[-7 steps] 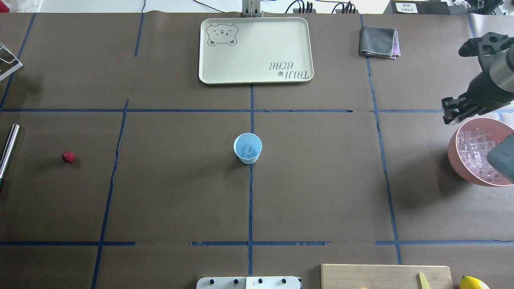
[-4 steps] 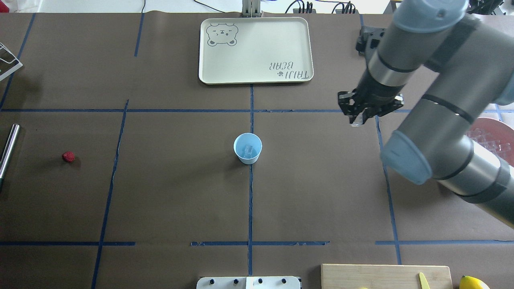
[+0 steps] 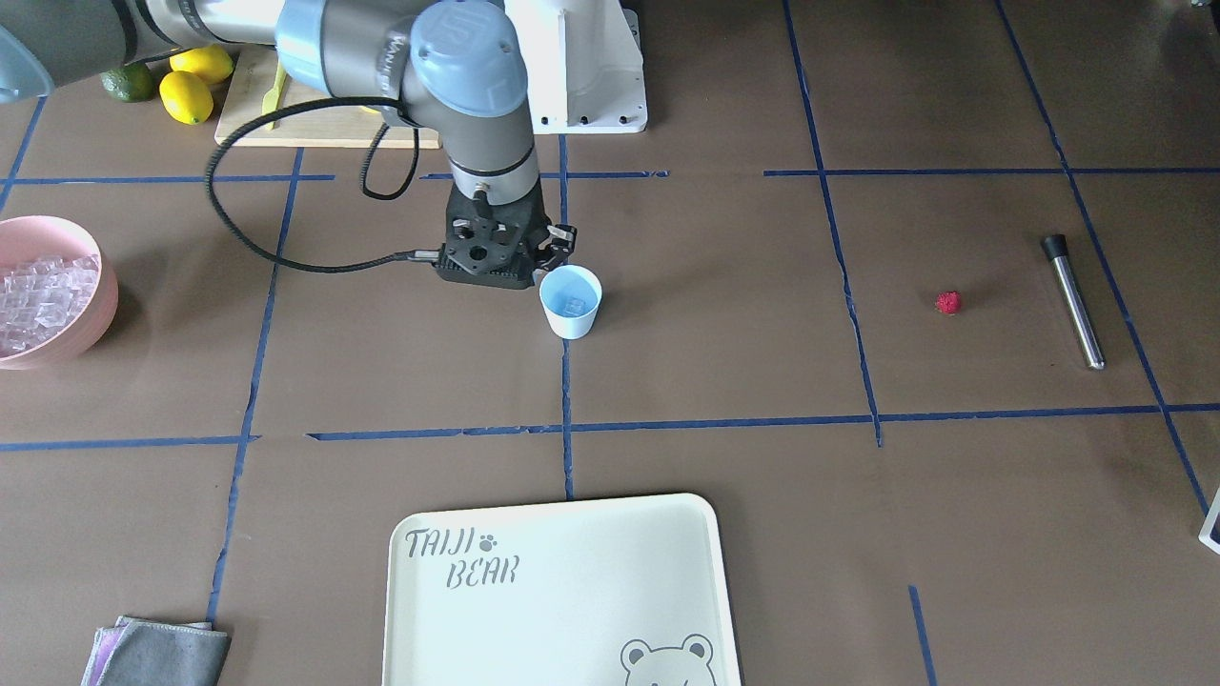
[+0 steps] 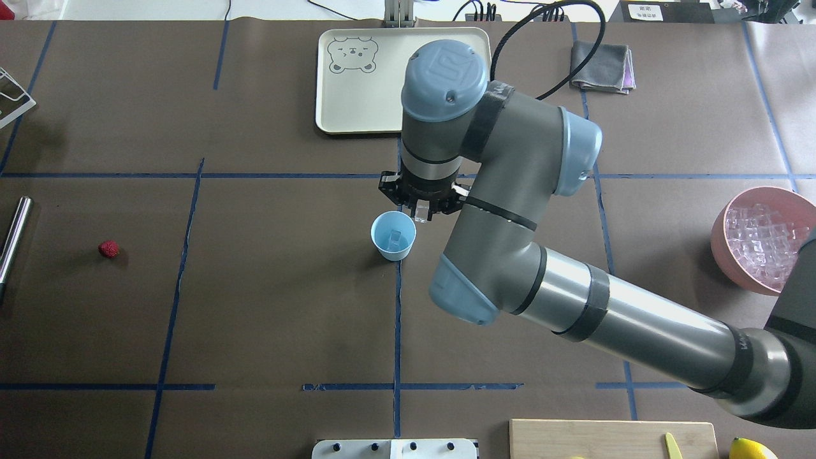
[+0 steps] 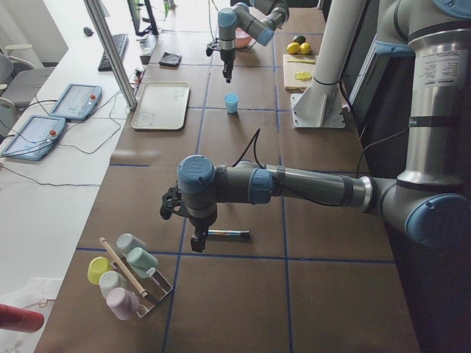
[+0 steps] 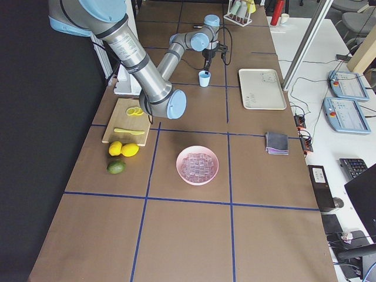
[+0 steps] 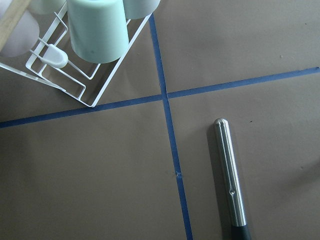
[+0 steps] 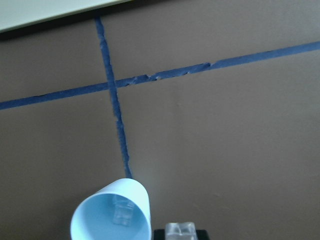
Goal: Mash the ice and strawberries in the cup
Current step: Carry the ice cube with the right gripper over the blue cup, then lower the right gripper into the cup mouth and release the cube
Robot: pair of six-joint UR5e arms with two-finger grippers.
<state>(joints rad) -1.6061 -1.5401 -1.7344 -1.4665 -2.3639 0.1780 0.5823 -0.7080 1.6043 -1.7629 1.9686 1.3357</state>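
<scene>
The cup [image 4: 393,236] stands upright at the table's middle, white outside and light blue inside, with one ice cube [image 4: 396,238] in it. My right gripper [image 4: 421,215] hangs just beyond the cup's right rim, shut on another clear ice cube [image 8: 180,230]; in the right wrist view the cup [image 8: 111,213] lies left of that cube. The strawberry [image 4: 109,248] lies alone far to the left. My left gripper [image 5: 197,243] shows only in the exterior left view, above a steel muddler [image 7: 230,175]; I cannot tell whether it is open.
A pink bowl [image 4: 715,239] full of ice sits at the right edge. A cream tray [image 4: 405,80] and a grey cloth [image 4: 599,65] lie at the back. A cutting board [image 4: 612,440] and lemon [image 4: 752,449] are at the front right. A cup rack [image 7: 75,65] stands beside the muddler.
My right arm has swung from over the pink bowl leftward across the table to the cup, carrying an ice cube. The cup and strawberry have not moved.
</scene>
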